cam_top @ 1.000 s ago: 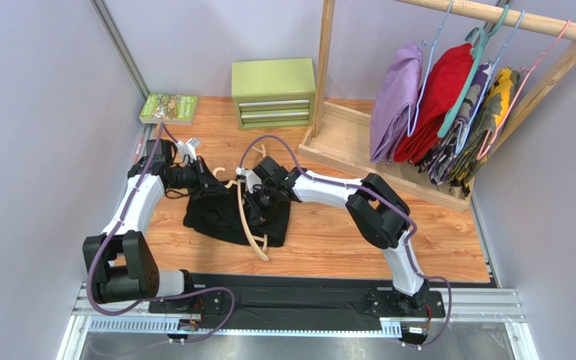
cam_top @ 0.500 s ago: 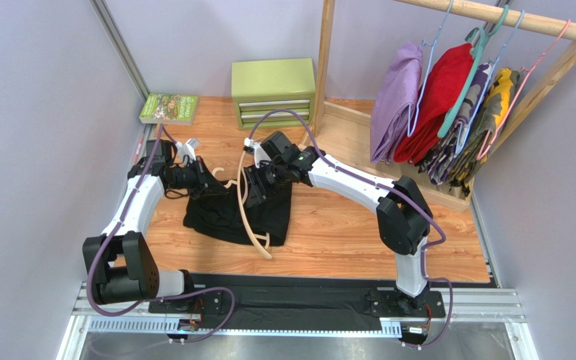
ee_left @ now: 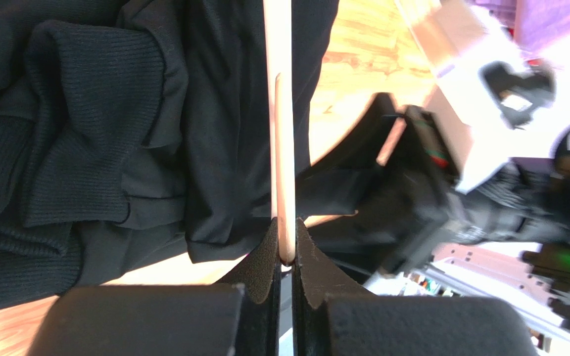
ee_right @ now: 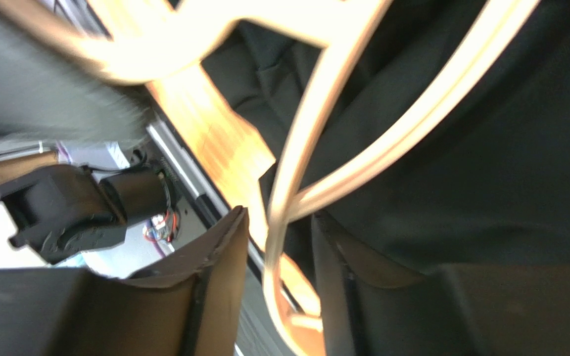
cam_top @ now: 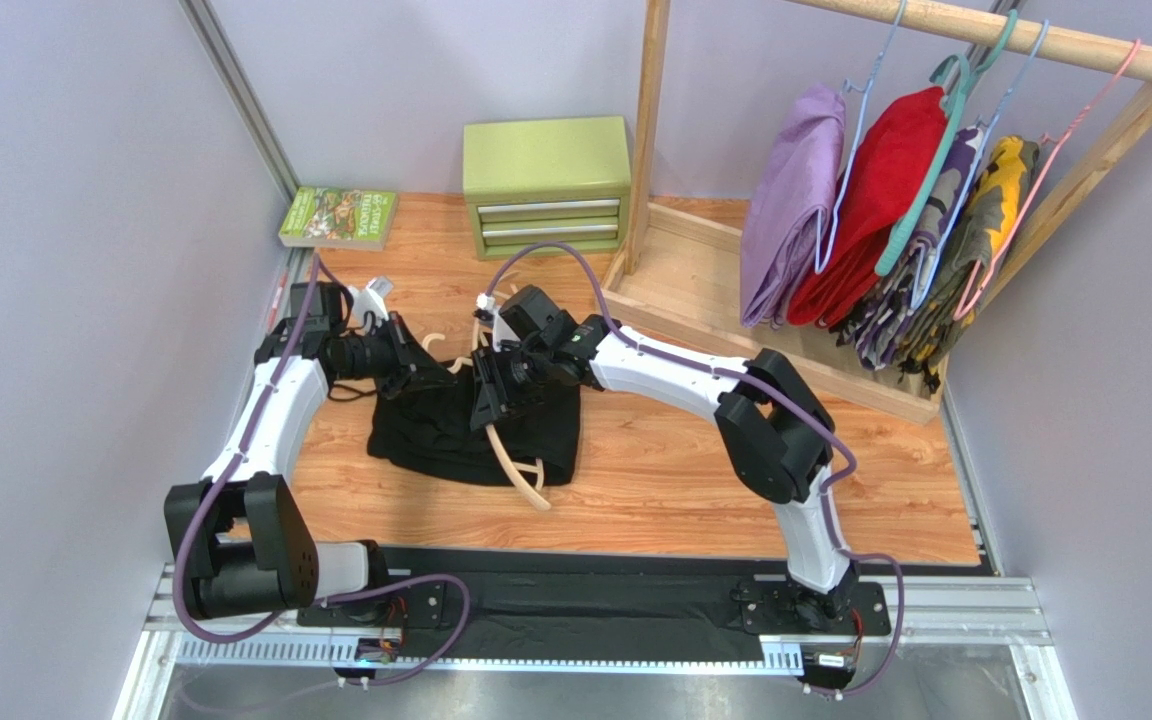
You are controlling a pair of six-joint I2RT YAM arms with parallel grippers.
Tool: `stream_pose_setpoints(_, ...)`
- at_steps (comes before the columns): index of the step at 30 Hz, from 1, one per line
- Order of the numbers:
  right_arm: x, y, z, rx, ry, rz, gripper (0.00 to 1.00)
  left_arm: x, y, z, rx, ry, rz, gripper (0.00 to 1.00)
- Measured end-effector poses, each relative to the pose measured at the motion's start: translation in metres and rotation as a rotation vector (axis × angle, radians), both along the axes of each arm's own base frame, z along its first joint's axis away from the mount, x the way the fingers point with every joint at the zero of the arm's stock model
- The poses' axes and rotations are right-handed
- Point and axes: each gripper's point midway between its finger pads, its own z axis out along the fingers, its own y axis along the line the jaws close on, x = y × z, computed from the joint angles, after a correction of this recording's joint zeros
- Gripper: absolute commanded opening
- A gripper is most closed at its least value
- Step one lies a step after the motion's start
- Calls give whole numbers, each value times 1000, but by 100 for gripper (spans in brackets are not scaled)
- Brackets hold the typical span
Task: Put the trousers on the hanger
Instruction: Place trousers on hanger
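Right wrist has shifted since a second ago. It now sits slightly nearer the left gripper, and its jaws have come apart. Your left arm hasn't budged.

Top view:
- One pair of trousers [cam_top: 440, 438], bunched on the table [cam_top: 687, 480] on the near side of the green drawer chest [cam_top: 546, 183].
- One beige hanger [cam_top: 519, 468] lies across them, with its low tip pointing away from the chest.
- Two grippers are on it. The left gripper [cam_top: 425, 371] is at the trousers' edge that faces the chest, and the right gripper [cam_top: 495, 393] is just beside it.
- One book [cam_top: 339, 215] sits beside the chest on the view's left.
- One wooden rack [cam_top: 642, 135] stands just beside the chest on the other side.
- The rack carries four thin hangers [cam_top: 962, 75] and four garments: one purple [cam_top: 790, 210], one red [cam_top: 880, 195] and two patterned [cam_top: 973, 240].

Left wrist view:
- Your left gripper [ee_left: 286, 259] is clenched on one thin beige bar of the hanger [ee_left: 284, 148].
- The bar runs straight out from the fingertips.
- Trousers [ee_left: 80, 133] lie behind the bar, in heaped folds.
- The right arm [ee_left: 481, 141] shows beyond them.

Right wrist view (blurred):
- Your right gripper [ee_right: 280, 219] is released and straddles the hanger.
- Two fingers [ee_right: 214, 282] stand apart with one hanger [ee_right: 414, 111] limb passing between them, and there's a gap on each side.
- Two limbs meet just ahead of the tips.
- Trousers [ee_right: 503, 170] lie under the wood.
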Motion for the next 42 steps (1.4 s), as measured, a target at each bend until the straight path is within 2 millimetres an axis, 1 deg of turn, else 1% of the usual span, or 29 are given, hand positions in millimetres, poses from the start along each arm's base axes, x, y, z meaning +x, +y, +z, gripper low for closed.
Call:
stream_pose_setpoints(1, 1, 2, -3, 1, 7, -8, 20, 0, 0, 1, -3, 1, 5, 0)
stream_pose_setpoints(2, 2, 3, -6, 0, 12, -12, 5, 1, 0, 2, -6, 2, 11, 0)
stream_pose_setpoints(3, 2, 5, -6, 8, 21, -20, 0, 1, 0, 2, -5, 1, 16, 0)
stream_pose_setpoints(4, 3, 7, -6, 17, 25, -24, 0, 2, 0, 3, -3, -4, 20, 0)
stream_pose_setpoints(5, 4, 8, -5, 23, 31, -35, 0, 3, 1, 4, -3, -9, 22, 5)
stream_pose_setpoints(6, 6, 9, -3, 36, 34, -38, 0, 4, 1, 5, -5, -14, 25, 19)
stream_pose_setpoints(8, 8, 10, -2, 73, 39, -36, 0, 4, 2, 10, -9, -35, 30, 34)
stream_pose_setpoints(9, 7, 9, -2, 84, 43, -35, 0, 4, 2, 13, -14, -51, 23, 45)
stream_pose_setpoints(11, 6, 2, -5, 97, 74, -35, 0, 1, 4, 21, -32, -95, 24, 50)
stream_pose_setpoints(12, 7, -3, -7, 103, 95, -38, 0, 0, 8, 26, -40, -120, 38, 52)
stream_pose_setpoints(15, 15, -14, -10, 137, 145, -48, 0, -1, 22, 36, -55, -189, 81, 53)
stream_pose_setpoints(17, 20, -18, -7, 173, 171, -50, 0, 1, 27, 34, -60, -207, 92, 53)
stream_pose_setpoints(19, 24, -21, -3, 213, 195, -50, 0, 2, 27, 25, -71, -191, 83, 50)
stream_pose_setpoints(22, 25, -22, -1, 274, 221, -50, 0, 3, 26, 5, -85, -131, 67, 49)
stream_pose_setpoints(25, 22, -21, 2, 322, 242, -45, 0, 5, 22, -12, -83, -85, 43, 50)
stream_pose_setpoints(28, 23, -19, 7, 360, 258, -48, 0, 3, 9, -21, -67, -71, -10, 53)
stream_pose_setpoints(30, 23, -18, 11, 381, 268, -49, 0, 3, 2, -26, -52, -67, -38, 60)
stream_pose_setpoints(33, 24, -18, 15, 402, 281, -53, 0, 7, -7, -37, -11, -49, -74, 62)
stream_pose_setpoints(35, 26, -19, 17, 411, 287, -55, 0, 12, -9, -45, 20, -38, -81, 64)
stream_pose_setpoints(42, 28, -21, 19, 425, 294, -59, 0, 22, -15, -71, 120, 1, -111, 64)
